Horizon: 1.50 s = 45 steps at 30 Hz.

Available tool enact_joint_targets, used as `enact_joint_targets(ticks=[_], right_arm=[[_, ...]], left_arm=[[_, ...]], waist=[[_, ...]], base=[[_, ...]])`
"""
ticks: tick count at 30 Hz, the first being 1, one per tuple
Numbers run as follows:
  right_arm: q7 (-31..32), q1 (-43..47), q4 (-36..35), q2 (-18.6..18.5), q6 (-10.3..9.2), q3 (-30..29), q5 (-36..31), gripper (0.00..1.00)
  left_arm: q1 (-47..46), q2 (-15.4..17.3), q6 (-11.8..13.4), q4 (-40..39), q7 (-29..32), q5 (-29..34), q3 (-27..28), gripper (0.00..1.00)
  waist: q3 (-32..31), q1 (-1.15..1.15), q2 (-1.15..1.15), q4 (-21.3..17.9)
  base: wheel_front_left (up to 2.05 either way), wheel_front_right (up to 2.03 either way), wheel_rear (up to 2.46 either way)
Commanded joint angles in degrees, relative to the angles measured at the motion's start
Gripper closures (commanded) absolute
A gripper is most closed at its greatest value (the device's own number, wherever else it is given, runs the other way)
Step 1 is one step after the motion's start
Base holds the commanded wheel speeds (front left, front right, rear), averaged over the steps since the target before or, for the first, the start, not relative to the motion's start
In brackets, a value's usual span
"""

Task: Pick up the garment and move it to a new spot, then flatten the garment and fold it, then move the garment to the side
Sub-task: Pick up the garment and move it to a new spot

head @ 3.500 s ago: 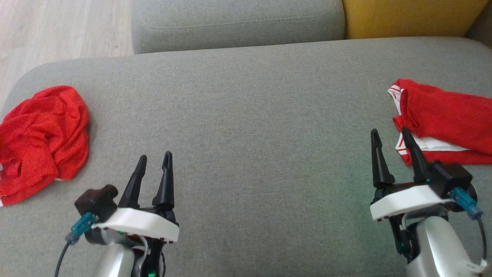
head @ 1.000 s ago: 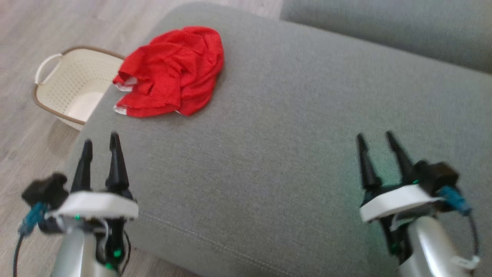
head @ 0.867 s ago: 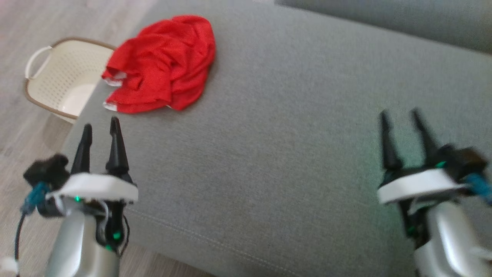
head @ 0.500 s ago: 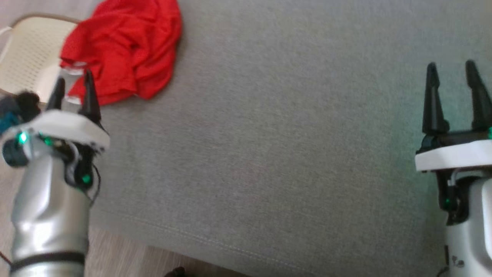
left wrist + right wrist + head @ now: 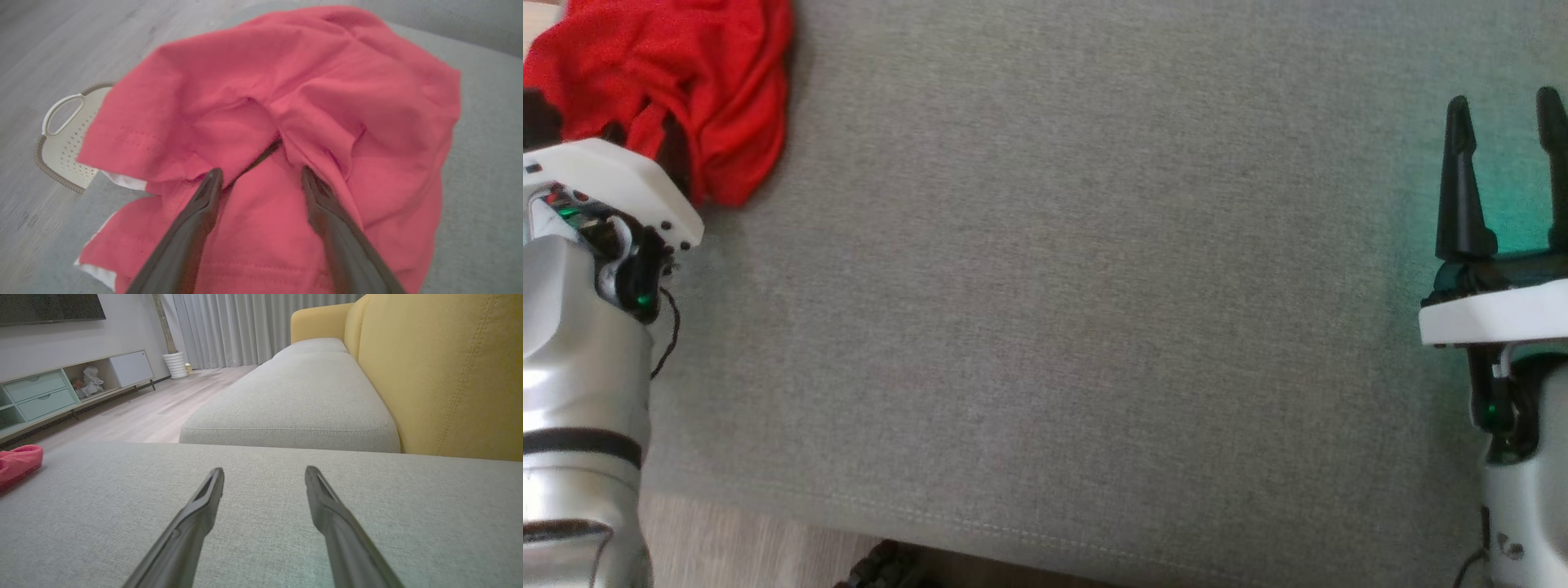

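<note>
The garment (image 5: 694, 73) is a crumpled red mesh piece with white trim, lying at the left end of the grey cushion (image 5: 1054, 286). My left gripper (image 5: 259, 177) is open right over its folds, both fingertips just above or touching the cloth, nothing clamped between them. In the head view the left gripper (image 5: 641, 139) sits at the garment's near edge, fingers mostly hidden by the white wrist plate. My right gripper (image 5: 1507, 102) stands open above bare cushion at the far right, holding nothing; its wrist view shows the right gripper (image 5: 264, 473) and a corner of the garment (image 5: 18, 461).
A cream perforated basket (image 5: 67, 139) with a handle stands on the wood floor beside the cushion's left end. A second grey seat cushion (image 5: 294, 400) and a yellow sofa back (image 5: 441, 367) lie beyond the right gripper. The cushion's front edge (image 5: 1013, 531) runs along the bottom.
The head camera has swung left and dipped. My left gripper has reached forward from short of the garment to directly over it. Both grippers stay open.
</note>
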Motion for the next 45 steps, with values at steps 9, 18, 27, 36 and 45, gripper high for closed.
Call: enact_joint_targets(ticks=[9, 18, 27, 36, 45], right_arm=[[-0.62, -2.30, -1.79, 0.39, 0.37, 1.42, -0.46, 0.00], [-3.69, -1.79, 3.66, 2.15, 0.37, 2.21, 0.80, 0.00], [-5.78, -0.99, 7.44, 3.38, 0.37, 2.47, 2.35, 0.00], [-7.90, -0.58, 9.53, 4.20, 0.37, 1.74, 3.75, 0.00], [-9.76, -2.06, 10.23, 4.52, 0.37, 0.07, 5.22, 0.00]], left_arm=[[-6.21, 5.20, 0.38, 6.81, -0.55, 0.50, 0.13, 1.00], [-5.80, 6.20, 3.13, 1.77, -13.81, 0.45, 1.75, 1.00], [-0.89, 2.38, 2.35, -14.48, -14.16, 2.08, -0.09, 1.00], [3.24, -4.98, 3.17, -34.22, -9.04, 2.01, -5.51, 1.00], [2.19, -10.62, 5.45, -43.61, -3.78, 1.82, -14.41, 1.00]], waist=[[1.53, -0.01, 0.00, -2.72], [-6.17, -0.01, 0.00, -5.07], [-13.37, -0.01, 0.00, -7.42], [-17.08, -0.01, 0.00, -11.81], [-15.44, -0.01, 0.00, -18.57]], base=[[0.00, 0.00, 0.00], [0.00, 0.00, 0.00], [0.00, 0.00, 0.00], [0.00, 0.00, 0.00], [0.00, 0.00, 0.00]])
